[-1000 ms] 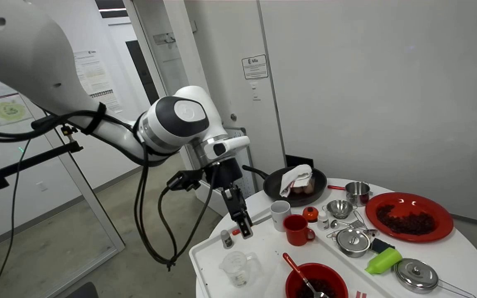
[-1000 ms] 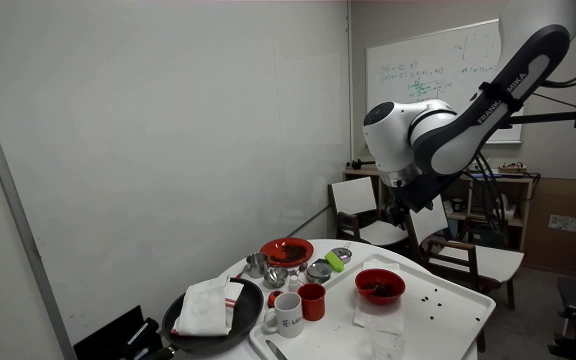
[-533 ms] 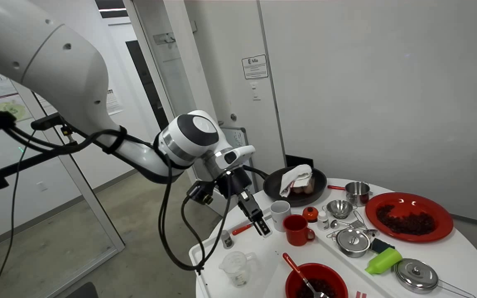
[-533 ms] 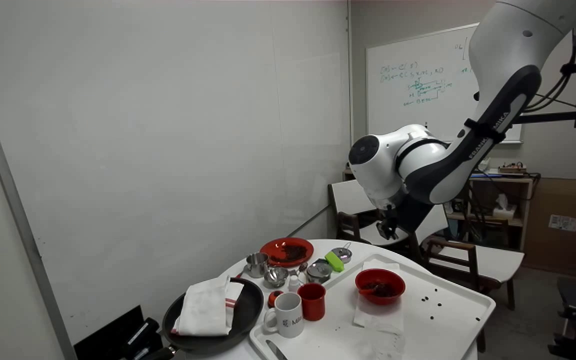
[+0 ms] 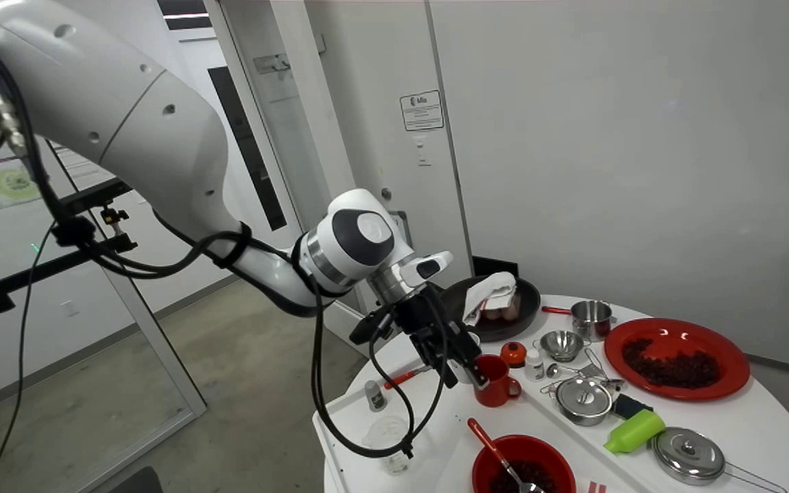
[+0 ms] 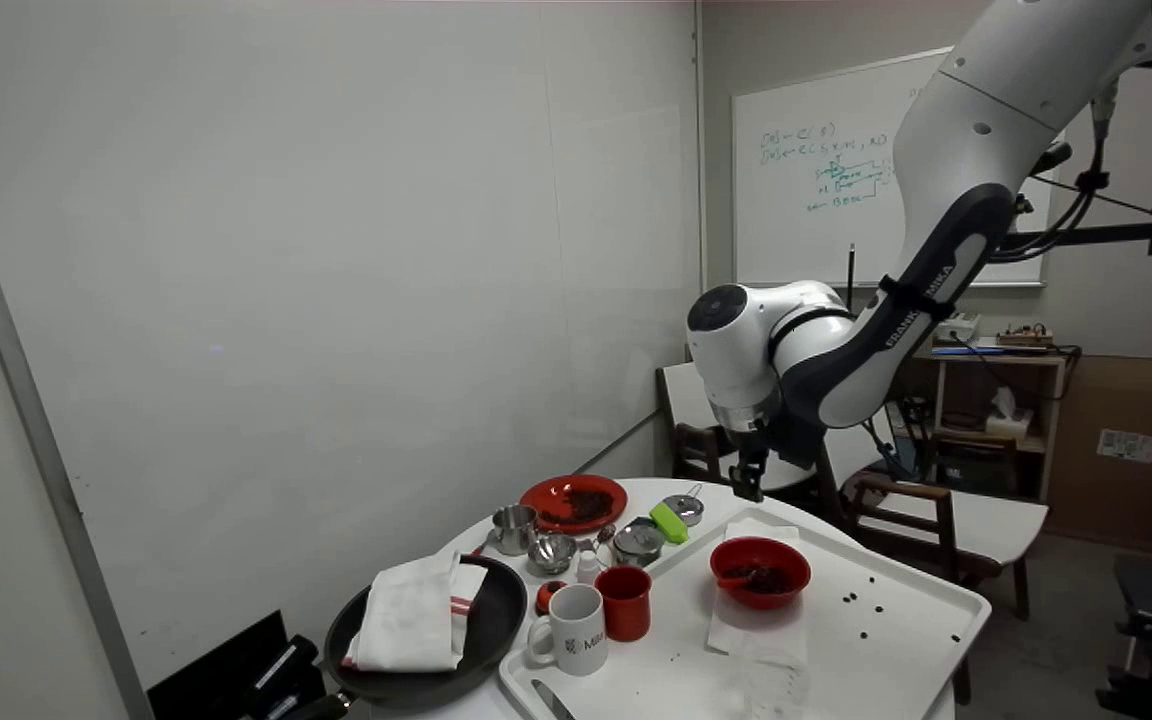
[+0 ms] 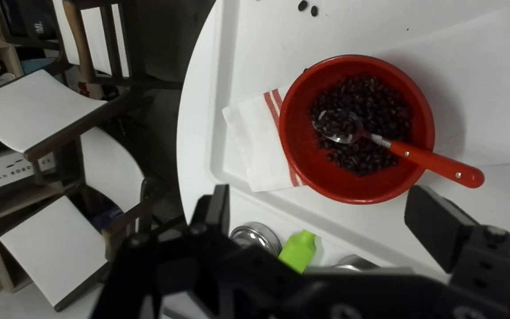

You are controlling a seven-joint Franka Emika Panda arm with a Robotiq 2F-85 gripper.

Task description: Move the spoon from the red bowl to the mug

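Above the surface (image 7: 195,133) and its tray (image 7: 261,57), I hold my pincer (image 7: 319,204), jaws apart, facing the red bowl (image 7: 310,159) in which the spoon (image 7: 397,148) leans, and should close squarely across its overhanging handle (image 7: 436,163), lifting gently lest the beans (image 7: 370,95) spill

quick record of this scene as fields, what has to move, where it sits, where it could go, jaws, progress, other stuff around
item to move: spoon, its tip among dark beans, handle out over the rim
sits in: red bowl, on a striped white cloth
possible destination: white mug or red mug; the task doesn't say which
jaws: open, nothing gripped
progress: spoon not yet taken out
other things: red dish, frying pan, bright green item
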